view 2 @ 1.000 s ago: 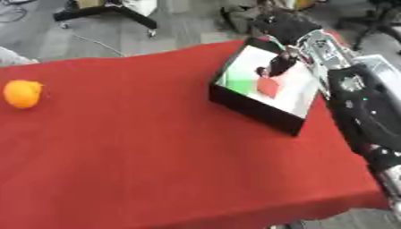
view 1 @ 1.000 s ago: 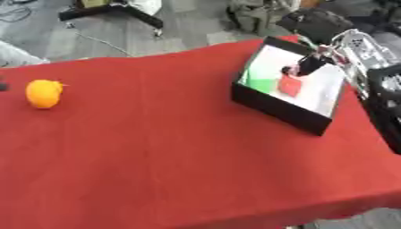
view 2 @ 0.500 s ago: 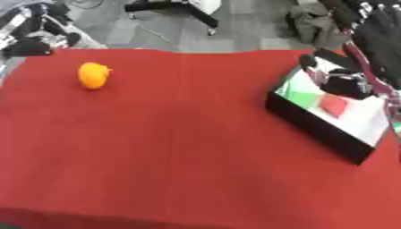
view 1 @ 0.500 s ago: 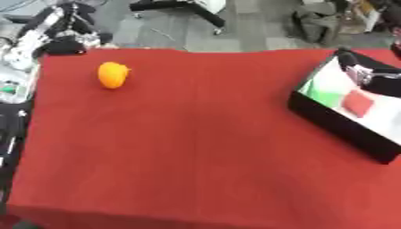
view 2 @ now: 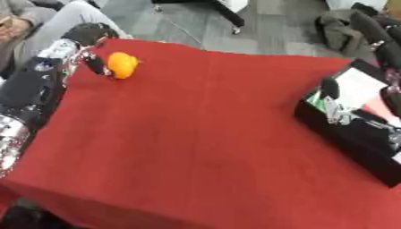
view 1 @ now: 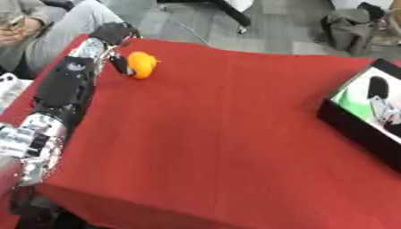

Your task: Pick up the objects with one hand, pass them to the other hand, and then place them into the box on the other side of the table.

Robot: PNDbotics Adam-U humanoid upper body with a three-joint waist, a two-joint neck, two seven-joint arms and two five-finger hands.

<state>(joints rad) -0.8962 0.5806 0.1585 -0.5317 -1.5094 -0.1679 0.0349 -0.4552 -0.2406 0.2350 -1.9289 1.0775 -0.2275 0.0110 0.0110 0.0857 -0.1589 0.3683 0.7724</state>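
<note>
Red cloth covered the table, smooth and matte, sagging over the near edge; grey floor lay beyond it. At the far left corner sat a small orange object, rounded and glossy, with a little nub on one side. The left hand reached it from the left side, black fingers open beside it, touching its left flank; whether they actually pinched it could not be told. Along the right edge stood a black box, rectangular, with a pale and green lining. The right hand hung at the box's opening, silver fingers relaxed, holding nothing.
</note>
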